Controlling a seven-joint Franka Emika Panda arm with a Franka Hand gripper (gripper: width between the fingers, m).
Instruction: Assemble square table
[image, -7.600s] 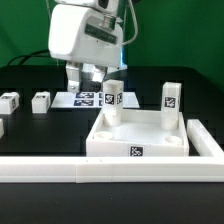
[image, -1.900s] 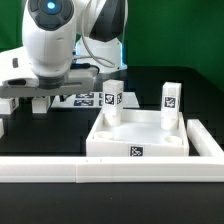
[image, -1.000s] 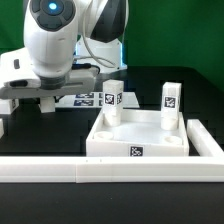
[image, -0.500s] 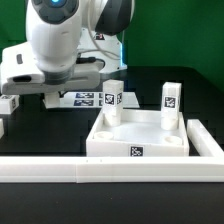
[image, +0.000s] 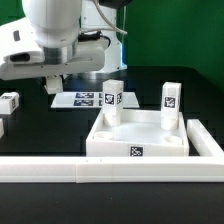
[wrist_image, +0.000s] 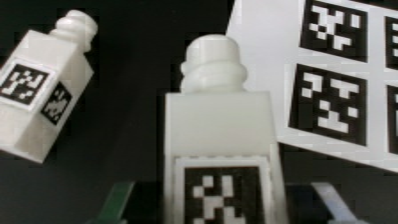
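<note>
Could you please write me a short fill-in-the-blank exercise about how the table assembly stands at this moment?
1. ___ small white tagged block legs stand upright in corner sockets of the large white plastic square slab.
2. The two-finger gripper is ___ on a third leg.
3. The thin flat white marker board carries only black-white ___.
Missing words: two, shut, tags.

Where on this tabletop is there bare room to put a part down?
Widest bare patch: black surface between the loose leg, marker board, square table and the white rail. A smaller one lies beyond the square table, to the exterior view's right of the marker board. Crowded: around the two standing legs, and under the gripper and its held leg.
</note>
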